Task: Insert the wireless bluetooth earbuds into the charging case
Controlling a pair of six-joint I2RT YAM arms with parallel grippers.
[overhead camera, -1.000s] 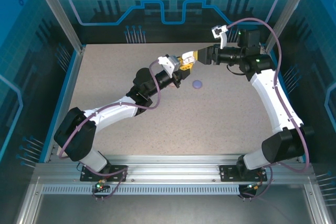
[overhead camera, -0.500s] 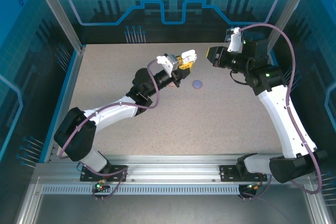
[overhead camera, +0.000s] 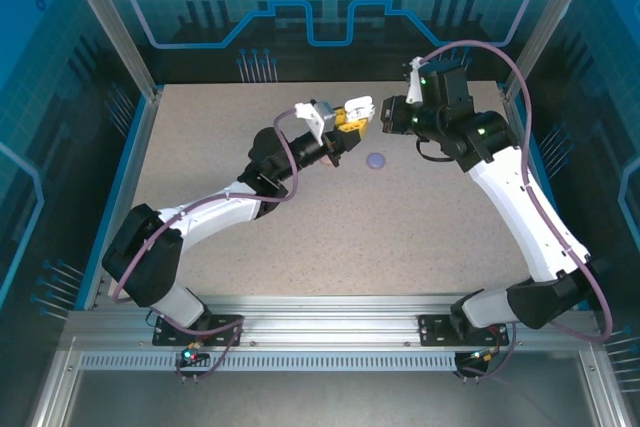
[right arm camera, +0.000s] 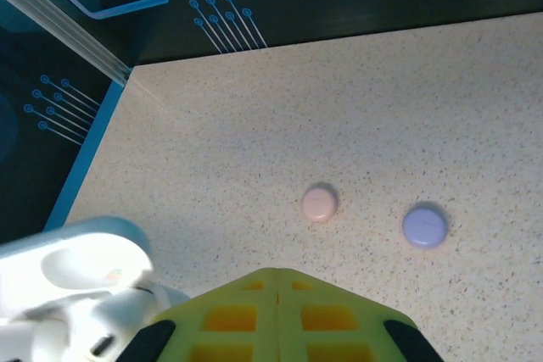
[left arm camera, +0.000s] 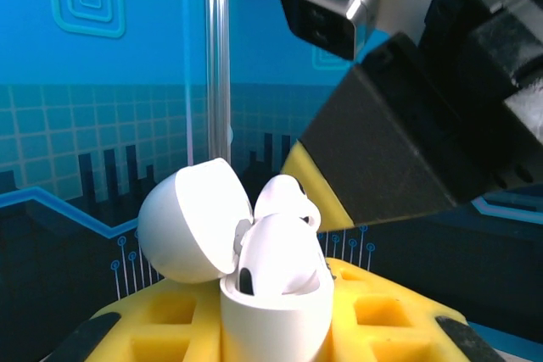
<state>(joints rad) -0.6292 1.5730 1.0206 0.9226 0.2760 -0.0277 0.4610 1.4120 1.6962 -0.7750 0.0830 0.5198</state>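
My left gripper (left arm camera: 276, 332) is shut on a white charging case (left arm camera: 276, 311) and holds it upright above the table, its round lid (left arm camera: 182, 222) swung open to the left. Two white earbuds (left arm camera: 284, 252) stand in the case, their heads rising above the rim. My right gripper (right arm camera: 278, 273) is shut, its yellow pads pressed together with nothing between them. It hovers just right of the case, and its tip (left arm camera: 310, 177) sits close behind the earbuds. From above, the left gripper (overhead camera: 352, 115) and right gripper (overhead camera: 386, 114) face each other at the back of the table.
A closed purple case (overhead camera: 376, 160) lies on the speckled table below the grippers. In the right wrist view a closed pink case (right arm camera: 319, 203) lies left of the purple case (right arm camera: 424, 226). Blue walls and a metal post (left arm camera: 218, 57) stand behind.
The right gripper was open at the case, drew back to the right while shutting, and has now come back left toward the case. The left arm has held still.
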